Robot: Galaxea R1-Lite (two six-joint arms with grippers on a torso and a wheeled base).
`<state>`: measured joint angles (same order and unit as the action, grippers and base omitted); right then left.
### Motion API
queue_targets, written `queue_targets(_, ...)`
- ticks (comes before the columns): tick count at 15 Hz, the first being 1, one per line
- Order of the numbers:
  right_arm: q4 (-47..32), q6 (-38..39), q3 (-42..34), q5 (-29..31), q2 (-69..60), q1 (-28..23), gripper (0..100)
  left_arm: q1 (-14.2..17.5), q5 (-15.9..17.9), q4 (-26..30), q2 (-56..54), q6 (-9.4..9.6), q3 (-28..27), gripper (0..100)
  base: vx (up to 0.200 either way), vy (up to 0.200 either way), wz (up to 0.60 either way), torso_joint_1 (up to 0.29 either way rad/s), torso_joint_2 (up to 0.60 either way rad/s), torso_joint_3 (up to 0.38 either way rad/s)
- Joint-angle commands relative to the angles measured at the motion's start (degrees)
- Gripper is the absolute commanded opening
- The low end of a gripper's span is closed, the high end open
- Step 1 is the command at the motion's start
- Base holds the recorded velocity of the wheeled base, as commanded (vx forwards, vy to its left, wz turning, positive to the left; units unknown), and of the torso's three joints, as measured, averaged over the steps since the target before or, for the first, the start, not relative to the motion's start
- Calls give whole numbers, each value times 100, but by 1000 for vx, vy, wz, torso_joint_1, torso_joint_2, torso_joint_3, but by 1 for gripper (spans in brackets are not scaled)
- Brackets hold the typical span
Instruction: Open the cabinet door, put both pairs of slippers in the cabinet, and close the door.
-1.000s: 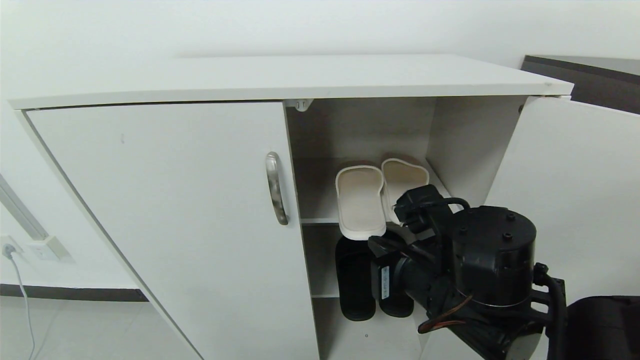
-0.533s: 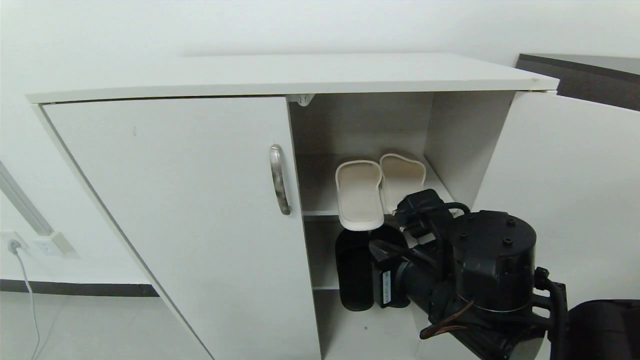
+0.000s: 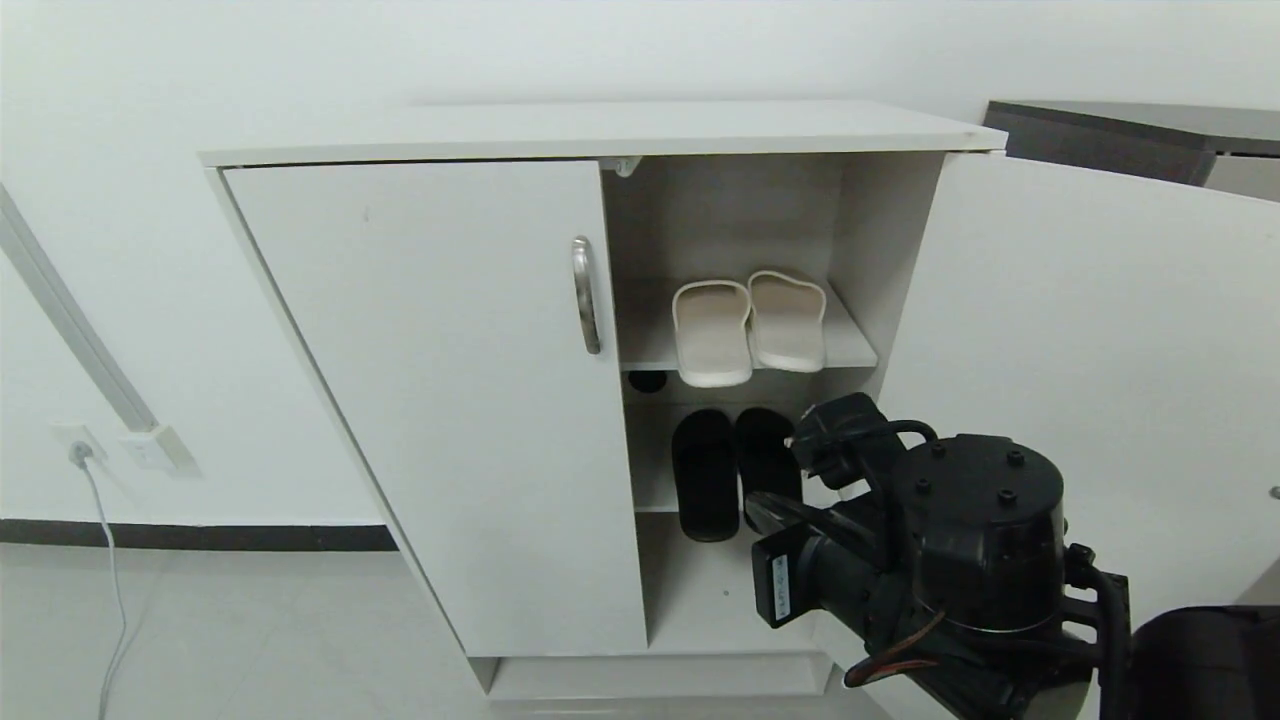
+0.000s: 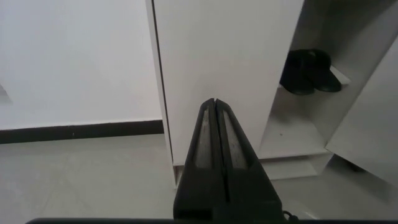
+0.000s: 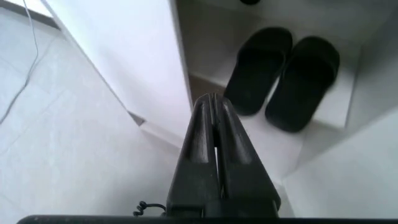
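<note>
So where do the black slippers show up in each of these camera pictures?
Head view: black slippers on the lower shelf, under the white slippers, beside the closed door.
Left wrist view: black slippers on their shelf, past the closed door.
Right wrist view: black slippers seen from above, side by side, next to the closed door.
Shared landmark: the closed door.

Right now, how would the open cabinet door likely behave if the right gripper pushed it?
The open door looks rigid and flat, so it probably swings, not bends. Its smooth face may let the right gripper slip.
</note>
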<state>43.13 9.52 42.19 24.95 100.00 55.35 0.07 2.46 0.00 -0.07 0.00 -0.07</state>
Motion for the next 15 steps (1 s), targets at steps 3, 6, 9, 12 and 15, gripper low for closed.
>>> queue_targets(3,11,-20,-62,-8,99,-33,0,1,0,0,7,0,-1,0,-200,0,0,2,2,-1)
queue_targets(6,2,-20,-106,-8,107,-33,0,1,0,0,7,0,-1,0,-133,0,0,2,2,0)
queue_targets(9,11,-20,-106,-8,143,-41,0,1,-9,0,7,0,-1,0,0,0,0,0,0,0)
queue_targets(12,11,-20,-106,-8,134,-103,0,1,-9,0,7,-9,-1,0,0,0,0,0,0,0)
queue_targets(15,11,-12,-141,-17,143,-112,0,1,-9,0,7,-9,-1,0,0,0,0,0,0,0)
